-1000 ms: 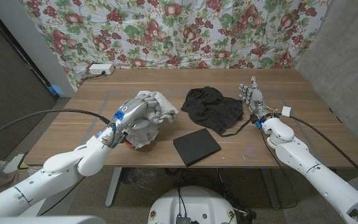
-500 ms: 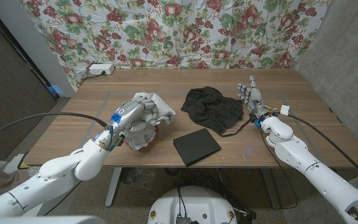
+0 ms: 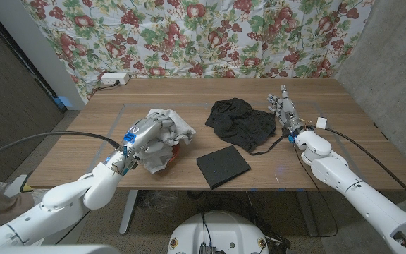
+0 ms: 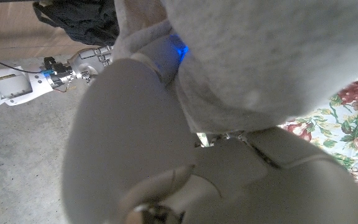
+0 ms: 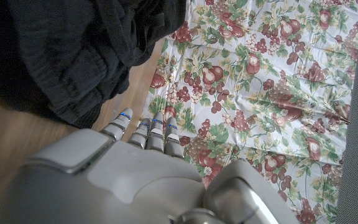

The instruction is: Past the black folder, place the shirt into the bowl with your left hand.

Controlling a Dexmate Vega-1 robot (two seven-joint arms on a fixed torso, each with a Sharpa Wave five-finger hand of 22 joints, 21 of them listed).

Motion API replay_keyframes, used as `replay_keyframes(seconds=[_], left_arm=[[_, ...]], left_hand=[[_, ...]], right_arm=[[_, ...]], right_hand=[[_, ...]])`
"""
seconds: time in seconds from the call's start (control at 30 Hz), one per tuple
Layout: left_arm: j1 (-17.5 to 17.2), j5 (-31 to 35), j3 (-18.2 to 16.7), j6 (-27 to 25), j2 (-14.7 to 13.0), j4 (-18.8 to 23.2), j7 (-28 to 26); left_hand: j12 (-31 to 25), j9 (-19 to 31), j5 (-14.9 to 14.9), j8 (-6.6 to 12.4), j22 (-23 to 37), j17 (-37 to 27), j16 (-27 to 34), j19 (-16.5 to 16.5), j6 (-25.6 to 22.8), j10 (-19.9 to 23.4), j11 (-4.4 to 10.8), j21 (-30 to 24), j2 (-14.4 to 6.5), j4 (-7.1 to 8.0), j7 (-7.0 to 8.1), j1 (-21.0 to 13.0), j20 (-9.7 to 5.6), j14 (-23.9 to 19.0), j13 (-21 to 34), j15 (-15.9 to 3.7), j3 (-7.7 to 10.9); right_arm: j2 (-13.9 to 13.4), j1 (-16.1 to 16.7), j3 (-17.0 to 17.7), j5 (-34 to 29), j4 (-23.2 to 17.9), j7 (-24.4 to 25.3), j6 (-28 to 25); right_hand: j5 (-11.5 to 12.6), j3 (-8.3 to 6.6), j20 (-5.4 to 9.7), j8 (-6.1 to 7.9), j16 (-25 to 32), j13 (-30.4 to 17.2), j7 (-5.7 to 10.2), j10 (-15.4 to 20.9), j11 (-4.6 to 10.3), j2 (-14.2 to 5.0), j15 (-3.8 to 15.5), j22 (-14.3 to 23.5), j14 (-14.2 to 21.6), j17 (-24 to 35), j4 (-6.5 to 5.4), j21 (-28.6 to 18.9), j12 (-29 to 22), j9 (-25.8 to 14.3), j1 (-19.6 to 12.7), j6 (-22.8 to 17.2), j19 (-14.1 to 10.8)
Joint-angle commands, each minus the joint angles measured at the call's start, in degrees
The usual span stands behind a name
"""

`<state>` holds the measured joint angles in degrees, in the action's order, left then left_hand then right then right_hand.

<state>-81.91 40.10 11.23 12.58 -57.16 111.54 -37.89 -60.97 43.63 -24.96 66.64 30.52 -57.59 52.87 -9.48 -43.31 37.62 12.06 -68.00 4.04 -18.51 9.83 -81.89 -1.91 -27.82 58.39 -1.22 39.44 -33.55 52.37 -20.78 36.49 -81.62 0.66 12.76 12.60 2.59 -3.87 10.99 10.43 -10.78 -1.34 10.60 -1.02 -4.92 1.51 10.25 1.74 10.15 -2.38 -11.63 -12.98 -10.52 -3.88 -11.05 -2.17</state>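
A crumpled grey-white shirt (image 3: 173, 122) lies bunched at the table's left middle. My left hand (image 3: 145, 138) grips it from the near side, with cloth draped over and under the fingers. In the left wrist view the shirt (image 4: 272, 56) presses close against that hand (image 4: 135, 137). A small reddish patch (image 3: 180, 142) peeks from under the shirt; I cannot tell what it is. The black folder (image 3: 223, 166) lies flat near the front edge, right of the shirt. My right hand (image 3: 285, 110) is about level with fingers pointing to the far side and holds nothing, beside a black garment (image 3: 241, 122).
The black garment (image 5: 61, 50) spreads over the table's middle, with a strap trailing toward my right wrist. A white power strip (image 3: 114, 78) sits at the far left corner. A floral cloth (image 3: 203, 35) hangs behind the table (image 3: 330, 141).
My left hand has drawn the shirt a little toward the near edge, and the bundle is more compact. My right hand has edged slightly farther from me.
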Motion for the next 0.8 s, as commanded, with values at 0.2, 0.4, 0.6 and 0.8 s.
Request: replay_keyframes(seconds=[0.2,0.4,0.6,0.8], left_arm=[[0.8,-0.1,2.5,-0.5,-0.4,-1.2,1.4],[1.2,-0.1,3.3,-0.8,-0.8,-1.8,1.7],[1.7,-0.2,4.0,-1.0,-1.0,-2.2,1.6],[1.9,-0.4,4.6,-1.1,-1.5,-2.5,1.7]], left_hand=[[-0.2,-0.5,0.2,-0.04,-0.3,-5.3,0.0,0.1,-1.2,1.1,-0.16,0.0,-0.3,8.49,-0.31,0.4,-7.60,-8.3,0.1,-8.73,8.66],[-0.2,-0.9,0.3,-0.11,-0.3,-5.5,0.0,0.2,-1.6,1.3,-0.14,-0.2,-0.2,8.42,-0.38,0.4,-7.46,-8.4,0.0,-8.68,8.81],[-0.2,-0.9,0.3,-0.08,-0.4,-5.5,-0.1,0.3,-1.6,1.4,-0.12,-0.2,-0.2,8.43,-0.42,0.5,-7.48,-8.4,0.0,-8.67,8.94],[-0.1,-1.3,0.4,-0.19,-0.5,-5.5,-0.1,0.2,-1.8,1.4,-0.12,-0.2,-0.2,8.45,-0.38,0.6,-7.50,-8.5,-0.1,-8.73,9.00]], right_arm=[[-0.5,-1.2,-0.3,0.1,0.5,-1.2,-1.3],[-0.6,-1.1,-0.3,0.1,0.3,-1.0,-1.6],[-0.7,-0.8,-0.2,0.2,0.0,-0.8,-1.7],[-0.7,-0.7,-0.3,0.0,0.1,-0.9,-1.5]], right_hand=[[0.1,-0.28,0.20,0.00,0.1,-0.1,-0.04,0.2,-0.15,-0.33,0.57,0.2,-0.1,0.1,-0.18,0.3,0.1,-0.2,-0.2,-0.1,-0.2],[0.1,-0.28,0.18,0.00,0.1,-0.1,-0.05,0.2,-0.11,-0.32,0.57,0.2,-0.1,0.1,-0.18,0.3,0.1,-0.2,-0.1,-0.1,-0.2],[0.1,-0.28,0.15,-0.01,0.1,-0.1,-0.05,0.2,-0.19,-0.32,0.54,0.2,-0.2,0.1,-0.18,0.2,0.1,-0.2,-0.1,-0.1,-0.2],[0.1,-0.29,0.14,-0.02,0.1,-0.1,0.00,0.2,-0.04,-0.31,0.55,0.2,-0.2,0.1,-0.18,0.3,0.1,-0.2,-0.1,0.0,-0.2]])
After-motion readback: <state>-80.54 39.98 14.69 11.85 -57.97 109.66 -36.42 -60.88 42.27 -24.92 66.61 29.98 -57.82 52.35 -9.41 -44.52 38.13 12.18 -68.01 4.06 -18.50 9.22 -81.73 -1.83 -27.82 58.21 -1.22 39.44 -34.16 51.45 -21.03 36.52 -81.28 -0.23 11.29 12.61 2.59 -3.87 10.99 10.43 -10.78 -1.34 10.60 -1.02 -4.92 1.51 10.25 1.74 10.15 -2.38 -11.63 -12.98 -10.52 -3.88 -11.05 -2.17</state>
